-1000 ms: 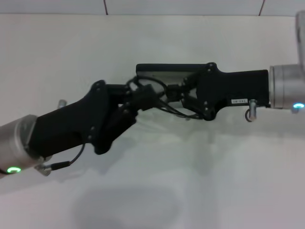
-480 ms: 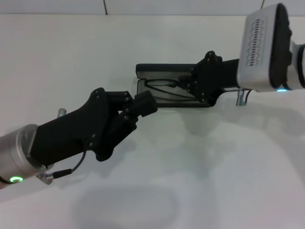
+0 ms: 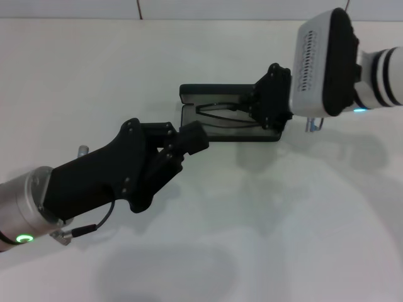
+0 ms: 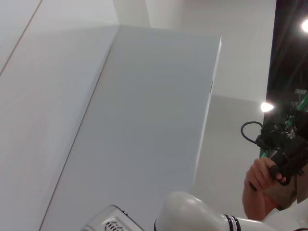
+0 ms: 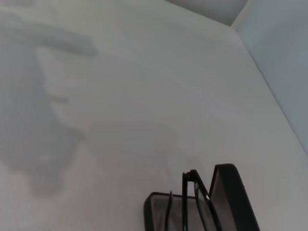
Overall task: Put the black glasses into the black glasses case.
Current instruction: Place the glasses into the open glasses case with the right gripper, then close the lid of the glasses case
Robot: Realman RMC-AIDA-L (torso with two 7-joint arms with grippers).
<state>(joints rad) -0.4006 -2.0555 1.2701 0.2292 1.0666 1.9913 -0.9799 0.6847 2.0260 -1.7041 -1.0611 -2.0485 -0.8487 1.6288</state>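
Observation:
The black glasses case (image 3: 211,92) lies open on the white table, its lid raised at the far side. The black glasses (image 3: 217,111) are held over its grey-lined base. My right gripper (image 3: 252,108) is over the right end of the case, right at the glasses. My left gripper (image 3: 194,138) hovers just off the case's near left corner, holding nothing. In the right wrist view the case (image 5: 231,202) sits at the picture's edge with the glasses (image 5: 185,202) held over it.
The white table (image 3: 264,220) stretches around the case, with a wall line at the back. The left wrist view shows only walls, a person's hand (image 4: 257,180) holding a controller, and part of my right arm (image 4: 192,216).
My left gripper has stayed almost in place, now without the glasses. My right arm has swung down and turned, its wrist camera housing now showing. The glasses are now held over the case by my right gripper.

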